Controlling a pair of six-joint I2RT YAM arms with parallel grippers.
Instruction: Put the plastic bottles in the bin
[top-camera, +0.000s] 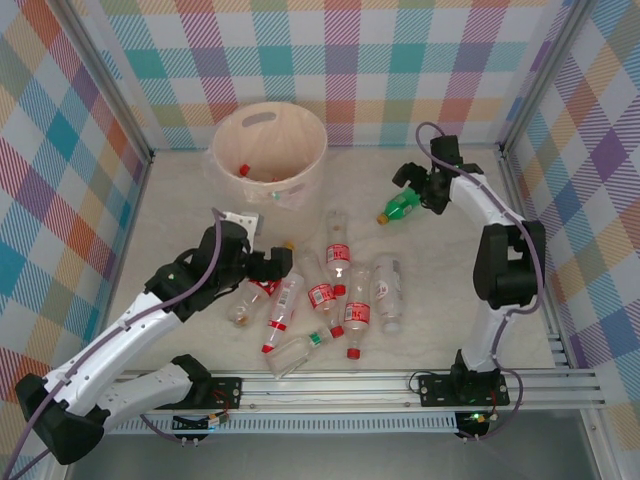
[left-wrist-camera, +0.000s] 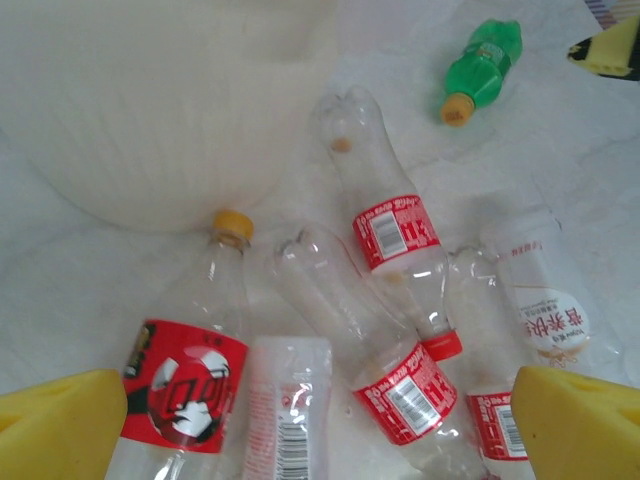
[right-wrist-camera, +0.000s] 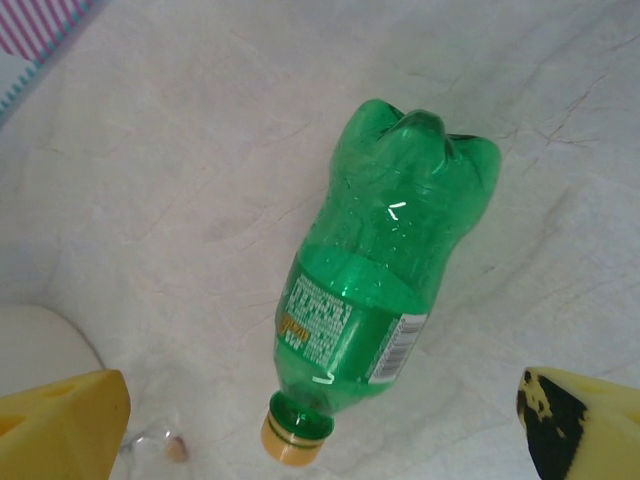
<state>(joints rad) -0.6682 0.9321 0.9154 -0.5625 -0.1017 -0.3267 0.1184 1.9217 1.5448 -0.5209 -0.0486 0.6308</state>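
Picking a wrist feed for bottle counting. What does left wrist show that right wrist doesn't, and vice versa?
Left wrist: the pile of clear red-labelled bottles and the open left gripper's fingers. Right wrist: the label print, a plaid wall corner, the open right gripper's fingers. Both: the green bottle, yellow cap on, lying on the pale table; perhaps the bin too, since a pale edge sits low-left in right wrist, but I can't tell.

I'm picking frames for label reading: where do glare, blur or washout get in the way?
Top external: even, soft light, faint shadows, the plastic bottles small but sharp. Left wrist: the bin wall is washed out near white, the left fingers blurred, labels legible. Right wrist: the green bottle is crisp with small glints; the right fingers soft.
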